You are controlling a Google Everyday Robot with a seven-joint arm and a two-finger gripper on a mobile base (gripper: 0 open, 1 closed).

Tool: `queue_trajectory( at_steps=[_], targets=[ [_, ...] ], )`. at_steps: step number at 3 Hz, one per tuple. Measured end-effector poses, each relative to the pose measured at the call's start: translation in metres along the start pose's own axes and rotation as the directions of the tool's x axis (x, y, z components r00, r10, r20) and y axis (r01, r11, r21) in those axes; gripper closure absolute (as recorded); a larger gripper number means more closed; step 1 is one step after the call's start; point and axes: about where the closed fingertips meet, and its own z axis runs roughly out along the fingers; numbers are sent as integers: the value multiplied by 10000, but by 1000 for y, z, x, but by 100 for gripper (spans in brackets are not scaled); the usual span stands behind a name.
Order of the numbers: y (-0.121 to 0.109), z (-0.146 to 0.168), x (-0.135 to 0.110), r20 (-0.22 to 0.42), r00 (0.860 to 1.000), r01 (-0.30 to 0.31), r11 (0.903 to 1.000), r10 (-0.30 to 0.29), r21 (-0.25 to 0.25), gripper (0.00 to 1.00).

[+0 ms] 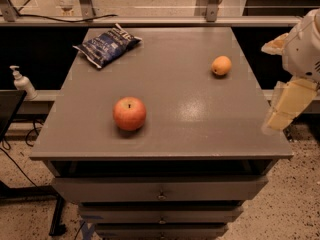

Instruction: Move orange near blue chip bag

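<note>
The small round orange point(221, 65) lies on the right side of the grey table top point(175, 109), toward the back. The blue chip bag point(106, 45) lies flat at the back left corner. My gripper point(283, 111) hangs at the right edge of the view, beside and off the table's right edge, to the right of and nearer than the orange. It touches nothing.
A larger red-orange apple point(129, 113) sits at the front left of the middle. A white pump bottle point(21, 83) stands on a ledge left of the table. Drawers point(160, 194) run below the table's front edge. A rail runs behind the table.
</note>
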Motion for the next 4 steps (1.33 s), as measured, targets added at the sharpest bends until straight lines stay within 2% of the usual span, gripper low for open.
queue_trajectory(
  at_steps=[1,2,3,4],
  targets=[
    [-30,35,-8,740,9972,70,9992,-99,393,0],
    [-71,72,-16,1485,9886,-328,9976,235,605,0],
    [-111,108,-20,2137,9710,-1223,9908,1073,580,0],
    [-148,141,-15,2651,9384,-2418,9693,2218,450,0]
  ],
)
